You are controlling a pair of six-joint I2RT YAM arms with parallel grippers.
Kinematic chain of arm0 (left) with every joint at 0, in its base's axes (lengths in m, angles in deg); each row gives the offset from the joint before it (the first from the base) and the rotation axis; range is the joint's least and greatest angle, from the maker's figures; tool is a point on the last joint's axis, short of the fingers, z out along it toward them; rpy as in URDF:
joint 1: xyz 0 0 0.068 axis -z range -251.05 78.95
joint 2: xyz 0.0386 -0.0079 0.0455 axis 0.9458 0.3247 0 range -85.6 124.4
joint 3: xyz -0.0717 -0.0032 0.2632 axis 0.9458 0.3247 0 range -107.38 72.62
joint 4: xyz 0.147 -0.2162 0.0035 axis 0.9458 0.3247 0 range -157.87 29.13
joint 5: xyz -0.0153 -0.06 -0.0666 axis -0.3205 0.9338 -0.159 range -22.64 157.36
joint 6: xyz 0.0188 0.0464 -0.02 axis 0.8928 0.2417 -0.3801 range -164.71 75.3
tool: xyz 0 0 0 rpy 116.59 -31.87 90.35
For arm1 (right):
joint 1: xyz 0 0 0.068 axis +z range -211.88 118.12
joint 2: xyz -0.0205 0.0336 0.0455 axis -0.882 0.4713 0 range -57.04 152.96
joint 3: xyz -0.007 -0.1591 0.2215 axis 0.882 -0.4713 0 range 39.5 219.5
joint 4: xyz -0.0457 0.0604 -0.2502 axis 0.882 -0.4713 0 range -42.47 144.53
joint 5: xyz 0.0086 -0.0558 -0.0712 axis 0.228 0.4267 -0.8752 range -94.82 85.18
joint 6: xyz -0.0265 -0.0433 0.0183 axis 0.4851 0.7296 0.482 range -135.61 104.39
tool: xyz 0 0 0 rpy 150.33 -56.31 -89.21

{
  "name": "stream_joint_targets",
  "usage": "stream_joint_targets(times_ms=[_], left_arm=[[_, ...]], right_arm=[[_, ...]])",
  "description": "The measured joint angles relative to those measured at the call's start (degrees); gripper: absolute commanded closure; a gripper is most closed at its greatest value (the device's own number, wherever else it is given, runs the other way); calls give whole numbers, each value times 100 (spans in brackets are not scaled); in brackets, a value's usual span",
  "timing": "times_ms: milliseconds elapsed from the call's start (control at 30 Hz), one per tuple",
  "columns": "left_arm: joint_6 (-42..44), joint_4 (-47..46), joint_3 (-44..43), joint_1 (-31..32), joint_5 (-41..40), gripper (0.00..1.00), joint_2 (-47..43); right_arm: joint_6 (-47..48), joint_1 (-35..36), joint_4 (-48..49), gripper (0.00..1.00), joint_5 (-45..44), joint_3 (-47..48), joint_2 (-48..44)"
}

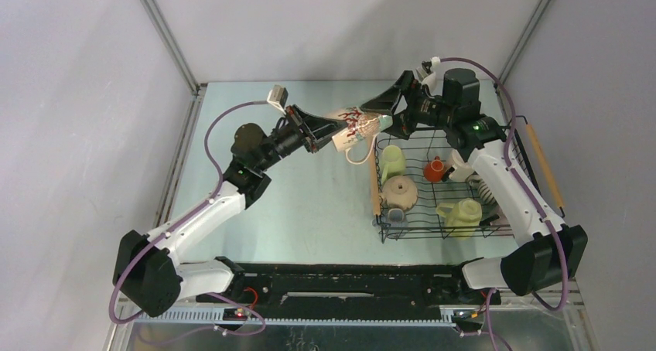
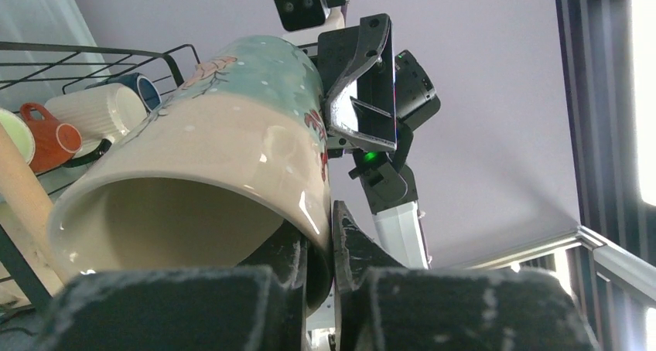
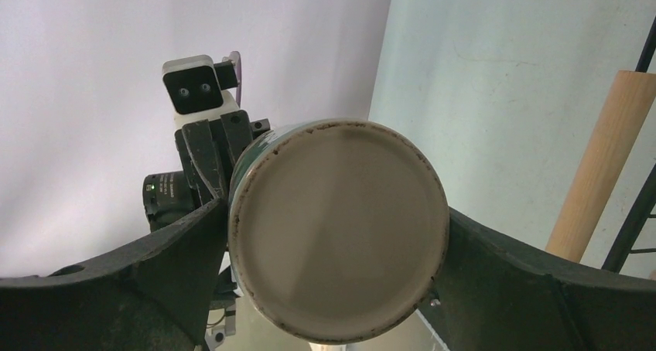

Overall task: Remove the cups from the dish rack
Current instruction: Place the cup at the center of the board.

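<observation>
Two arms start from a black rail at 6 o'clock of the top view and reach out over the pale green table [image 1: 309, 204]. At 3 to 4 o'clock sits the dish rack [image 1: 433, 235], a wooden rod along its left and right sides. Nearest in it are a grey-blue cup [image 1: 396, 218] and a yellow-green cup [image 1: 462, 214]. Behind them are a tan teapot [image 1: 400, 190], a tall pale green cup [image 1: 392, 161] and an orange-red cup [image 1: 435, 169]. The right forearm crosses the rack and hides most of a cream ribbed cup [image 1: 462, 165]. The left wrist view shows only the rim of a dark blue cup [image 2: 143, 88] behind it.

Farther out, near 12 o'clock and just left of the rack, a cream-and-teal mug [image 1: 357, 127] lies on its side in the air, handle hanging down. The left claw [image 1: 325, 134] is pressed together on the wall at its mouth, one finger inside and one outside. The right claw [image 1: 384, 111] is spread wide on both sides of the mug's flat base. Whether its pads touch the mug cannot be made out.

Beyond stand plain lilac-grey walls, with a metal post slanting up from each far corner. At 3 o'clock in the left wrist view, a lamp's glare washes out the detail.
</observation>
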Motion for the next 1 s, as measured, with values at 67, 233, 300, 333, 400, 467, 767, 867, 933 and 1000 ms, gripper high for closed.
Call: stream_joint_targets(times_ms=[67, 233, 300, 333, 400, 467, 767, 867, 933, 1000], left_arm=[[-44, 0, 0, -11, 2, 100, 0], [-136, 4, 0, -22, 26, 100, 0], [-160, 4, 0, -24, 24, 100, 0], [-181, 7, 0, -31, 26, 100, 0], [-190, 7, 0, -46, 26, 100, 0], [-197, 4, 0, -94, 17, 100, 0], [-192, 7, 0, -249, -44, 100, -4], [-177, 24, 0, -289, -28, 100, -17], [-151, 96, 0, -350, 7, 100, -57], [-74, 243, 0, -466, 50, 100, -136]], right_arm=[[17, -7, 4, 0, 0, -9, -11], [42, -39, 33, 0, 7, -94, -72], [70, -59, 46, 0, 11, -127, -101], [81, -68, 48, 0, 11, -138, -111], [111, -103, 46, 0, 11, -151, -142], [149, -173, 48, 0, -2, -170, -177], [214, -350, 46, 0, -26, -282, -310], [243, -352, 39, 0, -50, -282, -343], [282, -356, 7, 0, -96, -282, -380], [352, -358, -52, 0, -168, -282, -437]])
